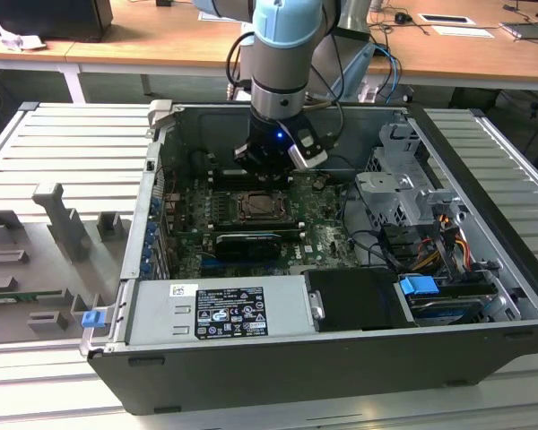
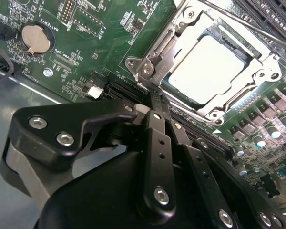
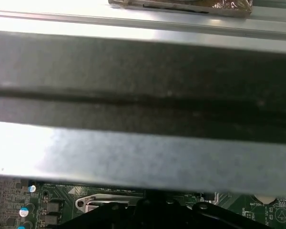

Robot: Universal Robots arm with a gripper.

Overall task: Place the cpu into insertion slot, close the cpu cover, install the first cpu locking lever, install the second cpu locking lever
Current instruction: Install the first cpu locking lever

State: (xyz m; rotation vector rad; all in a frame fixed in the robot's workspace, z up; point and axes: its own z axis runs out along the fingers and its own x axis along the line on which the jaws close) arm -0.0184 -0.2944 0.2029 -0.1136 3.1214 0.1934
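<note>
The gripper [image 2: 155, 98], fingers pressed together and holding nothing, hangs just beside the cover [image 2: 214, 62]; the cpu [image 2: 210, 67] lies seated beneath it.

The robot's single arm, a thick grey metal tube with a pale blue plastic joint cap [image 1: 285, 22], comes down near-vertically from the top of the exterior view. Below the tube sits a black wrist block [image 1: 273, 148] with a small blue light glowing on its face, and a white-and-black box-shaped module is mounted on the side toward the exterior view's right. In the second wrist view the black metal gripper [image 2: 155, 93] points away from the camera, its bolted linkage bars running side by side and its two narrow fingers drawn together at the tips, nothing showing between them.
</note>
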